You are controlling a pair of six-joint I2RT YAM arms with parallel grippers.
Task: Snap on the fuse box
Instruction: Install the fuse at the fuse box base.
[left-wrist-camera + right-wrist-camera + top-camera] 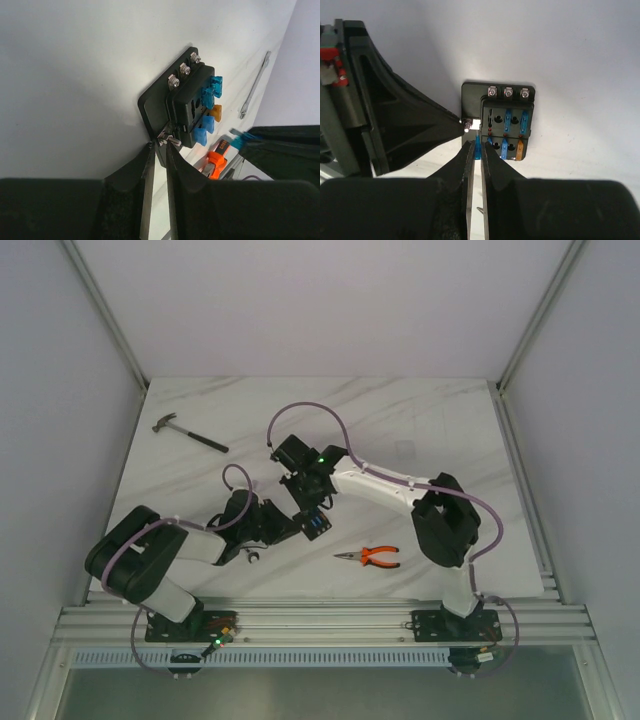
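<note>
The fuse box (192, 100) is a small black square box with blue fuses and one orange fuse in its slots. It lies on the table where the two arms meet (319, 527). My left gripper (159, 146) is shut on the edge of its base plate, beside a small screw. My right gripper (478, 148) is shut on a small blue fuse (478, 145) and holds it at the far left corner of the fuse box (507, 122). In the right wrist view, the left gripper's fingers (420, 127) reach the box from the left.
Orange-handled pliers (370, 557) lie just right of the grippers and also show in the left wrist view (216, 162). A hammer (190, 433) lies at the far left. A small wrench (254, 87) lies beyond the box. White walls enclose the marble table (450, 430).
</note>
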